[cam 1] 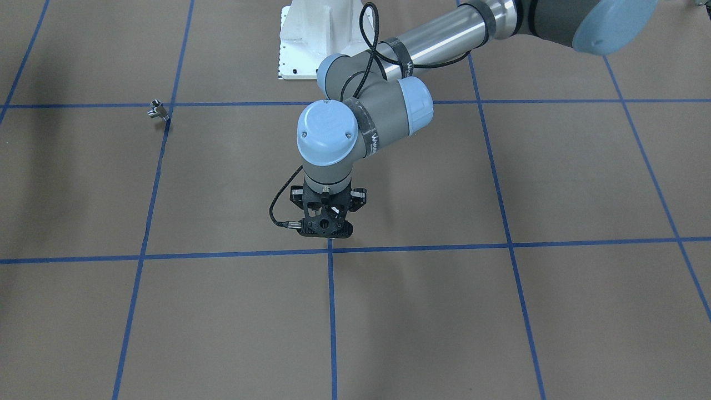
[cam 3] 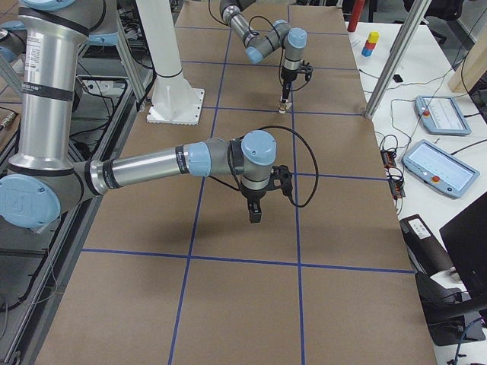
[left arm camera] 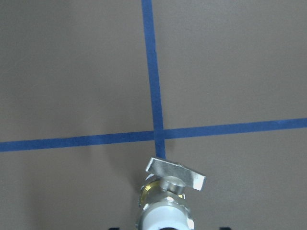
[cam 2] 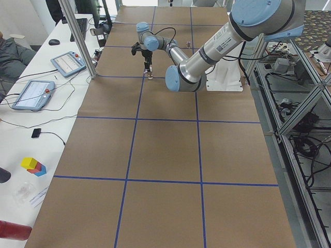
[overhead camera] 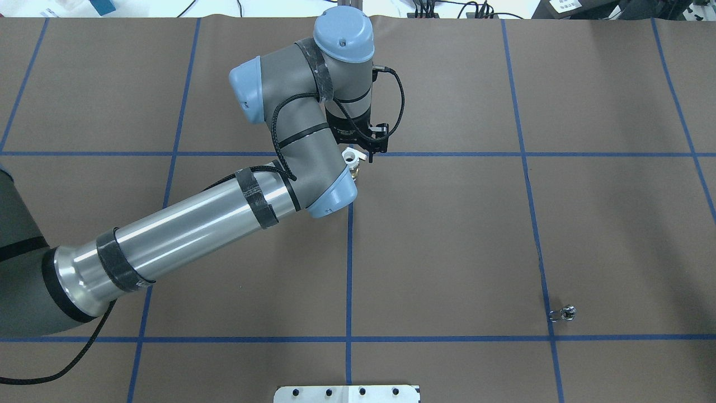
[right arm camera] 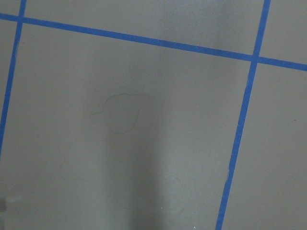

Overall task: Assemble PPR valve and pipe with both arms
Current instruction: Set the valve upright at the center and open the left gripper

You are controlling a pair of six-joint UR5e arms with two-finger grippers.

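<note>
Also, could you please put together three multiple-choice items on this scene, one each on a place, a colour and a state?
1. In the overhead view, the small metal fitting lies: A) at the lower right; B) at the upper left; C) at the top centre.
2. The tape lines are: A) red; B) blue; C) yellow.
3. The left gripper is: A) open and empty; B) shut on the valve; C) out of view.
Answers: 1 A, the fitting sits alone low on the right; 2 B, every grid line is blue; 3 A, the left wrist view shows the valve free of its grip.
</note>
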